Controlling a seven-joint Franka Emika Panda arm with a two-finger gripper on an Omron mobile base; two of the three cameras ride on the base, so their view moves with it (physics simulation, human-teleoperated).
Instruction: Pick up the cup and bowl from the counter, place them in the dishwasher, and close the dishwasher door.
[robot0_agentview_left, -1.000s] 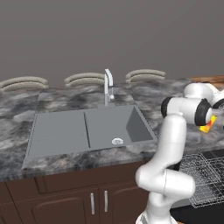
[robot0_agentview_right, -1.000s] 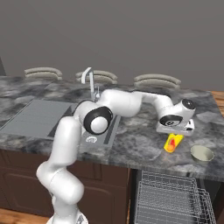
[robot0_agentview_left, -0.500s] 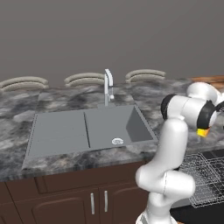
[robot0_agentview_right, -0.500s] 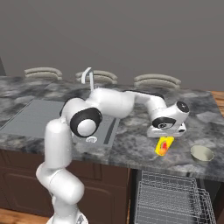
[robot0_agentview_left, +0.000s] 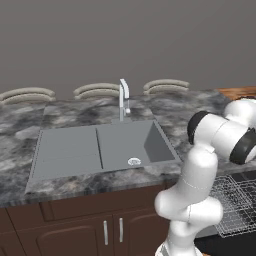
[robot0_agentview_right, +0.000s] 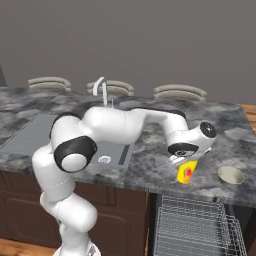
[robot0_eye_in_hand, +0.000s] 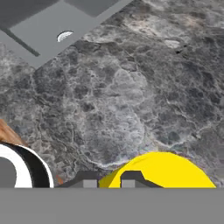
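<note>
Marbled grey-and-black stone runs the whole width of the counter (robot0_agentview_right: 150, 165), and I read it from the left. At the far left of the right base view sits the inset grey sink (robot0_agentview_right: 30, 132), with its pale faucet (robot0_agentview_right: 102, 90) rising behind it. Three curved pale chair backs (robot0_agentview_right: 179, 92) line the far edge. My white arm reaches across the stone toward the right.

Past the middle, my gripper (robot0_agentview_right: 183, 161) is drawn in narrow on the rim of the yellow cup (robot0_agentview_right: 186, 172), which has a red mark on its side. I hold that cup at the front edge of the counter; whether its base is touching the stone I cannot tell. In the hand view the cup (robot0_eye_in_hand: 157, 169) shows as a yellow dome right at my dark fingertips (robot0_eye_in_hand: 131, 177), with the sink's drain (robot0_eye_in_hand: 65, 36) up at the top left.

Just to the right of the cup lies the pale bowl (robot0_agentview_right: 230, 175), upright on the stone, apart from the cup.

Below the counter at the right, the dishwasher (robot0_agentview_right: 240, 215) stands open, and its wire rack (robot0_agentview_right: 192, 227) is pulled out.
</note>
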